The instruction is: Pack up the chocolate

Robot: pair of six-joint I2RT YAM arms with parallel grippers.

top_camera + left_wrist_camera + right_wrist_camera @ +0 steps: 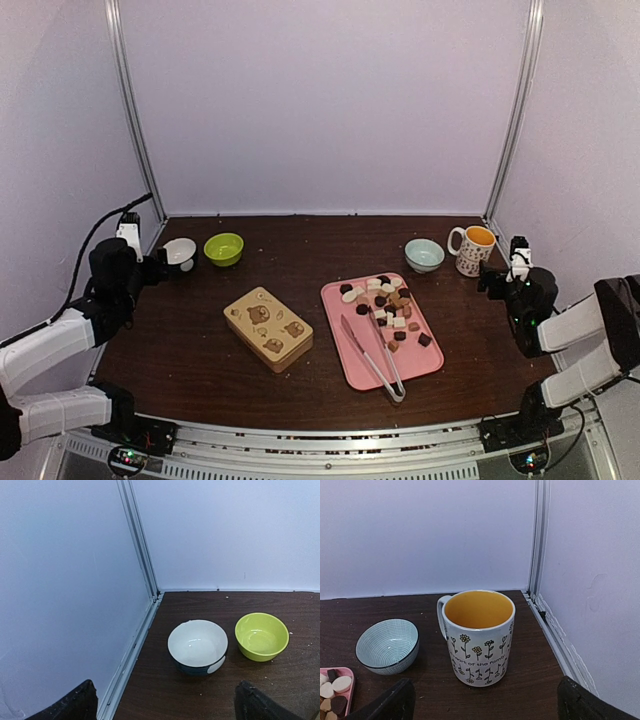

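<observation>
Your left claw (165, 707) is spread wide and holds nothing, well left of the smooth pink tray (418, 360). Your right claw (487, 705) is just as open and bare, right of it. The chocolate (385, 300), small cube-like and rounded bits in dark, caramel and cream, lies on the tray's far half.

Robotics lab test booth: plain white panels (330, 100) held by metal posts (135, 110) close off a dark wood-grain table (180, 335) at its back and both sides. The left arm (45, 350) and the right arm (580, 330) are bolted to a metal rail (330, 440) along the table's near edge, where small lit circuit boards (125, 458) sit. A black cable (95, 235) hangs beyond the table's left edge.
</observation>
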